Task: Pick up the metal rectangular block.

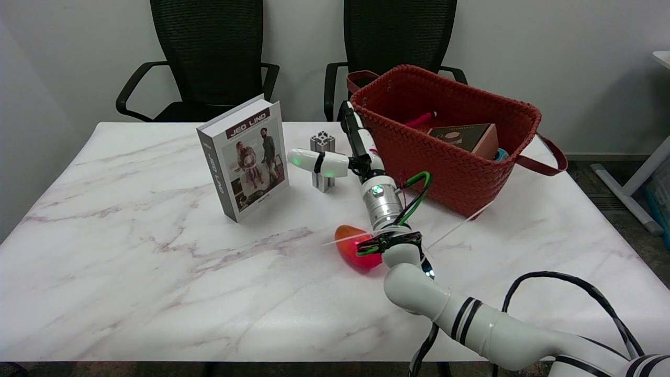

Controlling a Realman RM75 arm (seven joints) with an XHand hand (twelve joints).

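White marble tabletop (157, 262) carries the ribbed, silver metal rectangular block (322, 163), upright between a standing grey book (246, 157) and a woven red basket (450, 136). The right hand (340, 152) brackets it, fingers spread wide, seemingly not yet gripping. Best to settle lower, then squeeze opposite flat faces evenly before lifting.

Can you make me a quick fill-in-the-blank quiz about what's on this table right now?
1. The metal block stands between the book and the ____.
2. The book stands ____ on the table.
3. The right hand is at the ____, one finger lying across its front.
4. The red object lies partly under the robot's ____.

Answers: basket; upright; metal block; right arm
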